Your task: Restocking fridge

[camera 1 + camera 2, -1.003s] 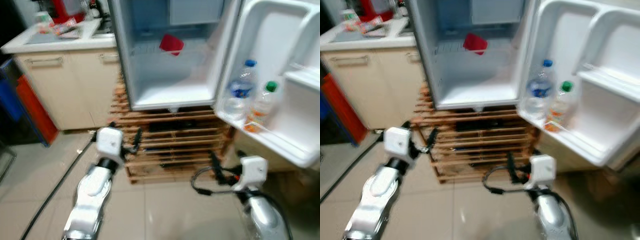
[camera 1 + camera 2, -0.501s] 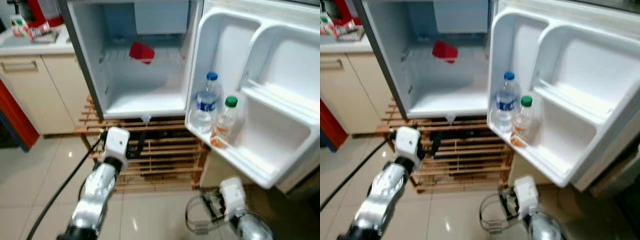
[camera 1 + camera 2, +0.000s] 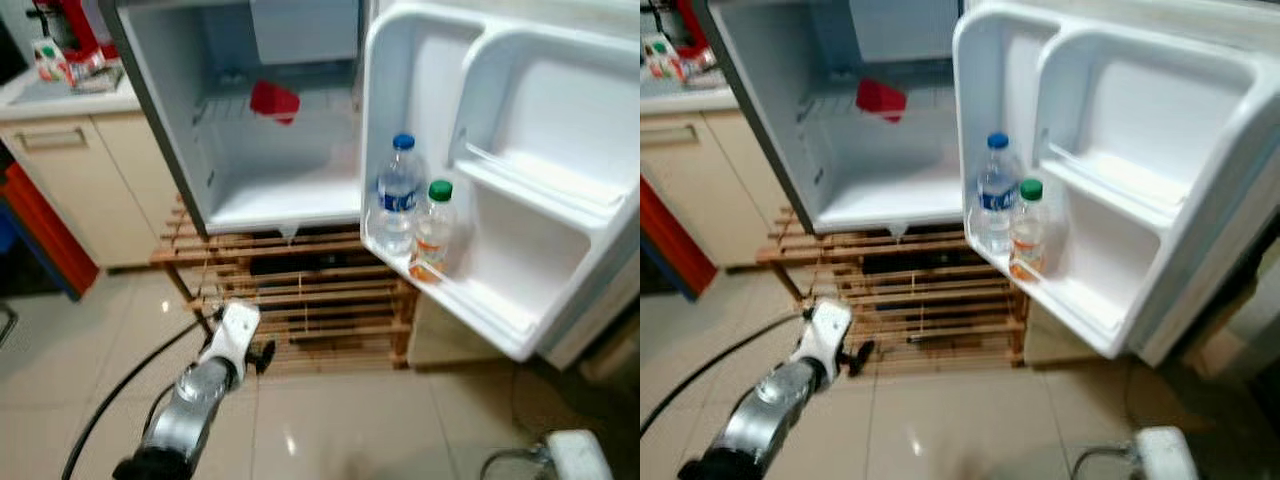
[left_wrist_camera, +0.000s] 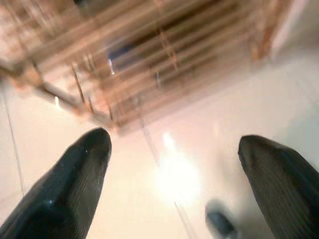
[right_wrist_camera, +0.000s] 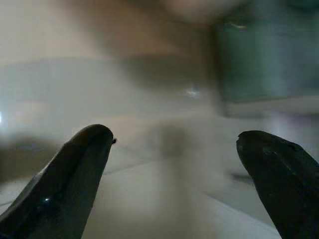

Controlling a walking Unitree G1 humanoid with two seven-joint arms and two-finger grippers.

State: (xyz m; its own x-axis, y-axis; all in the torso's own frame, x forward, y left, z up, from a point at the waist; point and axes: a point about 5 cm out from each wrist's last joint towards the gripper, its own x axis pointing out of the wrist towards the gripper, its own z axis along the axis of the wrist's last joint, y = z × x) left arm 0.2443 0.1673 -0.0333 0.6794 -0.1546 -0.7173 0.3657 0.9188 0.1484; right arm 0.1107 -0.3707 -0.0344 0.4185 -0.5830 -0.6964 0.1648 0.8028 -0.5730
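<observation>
1. The fridge (image 3: 230, 130) stands open on a wooden pallet (image 3: 300, 290), its main compartment bare but for a red object (image 3: 274, 100) on the wire shelf at the upper back.
2. The fridge door (image 3: 520, 180) is swung wide to the robot's right. In its lower shelf a water bottle (image 3: 397, 196) with a blue cap and a smaller bottle with a green cap (image 3: 432, 230) stand upright, side by side and touching or nearly so.
3. Both bottles have their long axis vertical, and they sit at the inner end of the door shelf, close to the hinge side of the cabinet.
4. The left gripper (image 3: 262, 355) hangs low over the tiled floor, just in front of the pallet and below the cabinet's bottom edge. In the left wrist view its fingers (image 4: 65, 189) are spread wide with nothing between them, only floor and pallet slats beyond.
5. The right gripper (image 5: 179, 179) is likewise spread wide and empty in its wrist view, pointed at blurred floor. In the head views only its white wrist housing shows, at the bottom right.
6. Judged from this, no item to stock is in either gripper. The open compartment lies up and ahead of the left gripper, which is the nearer arm. The door shelf lies up and to its right, nearer the right arm's side.
</observation>
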